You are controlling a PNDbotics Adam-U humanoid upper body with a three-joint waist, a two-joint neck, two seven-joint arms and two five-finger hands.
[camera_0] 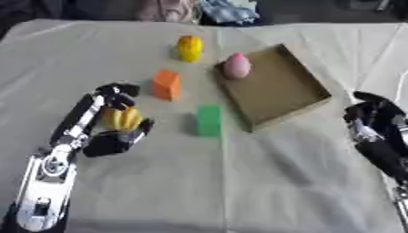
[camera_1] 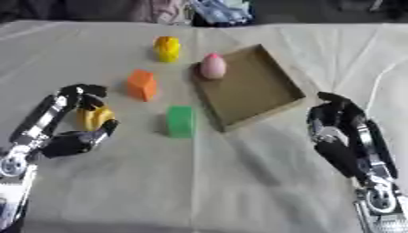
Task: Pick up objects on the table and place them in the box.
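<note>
Left hand (camera_0: pixel 111 123) — curled round yellow object (camera_0: pixel 121 118). Right hand (camera_1: pixel 339 120) — idle, fingers relaxed. Box (camera_0: pixel 275 86) holds 1 pink object (camera_0: pixel 237 66).

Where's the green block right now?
The green block stands on the table's middle, just left of the box near corner, below the orange block and right of the left hand.

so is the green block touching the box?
Apart. The right eye view shows bare cloth between the green block and the box along its near-left edge.
</note>
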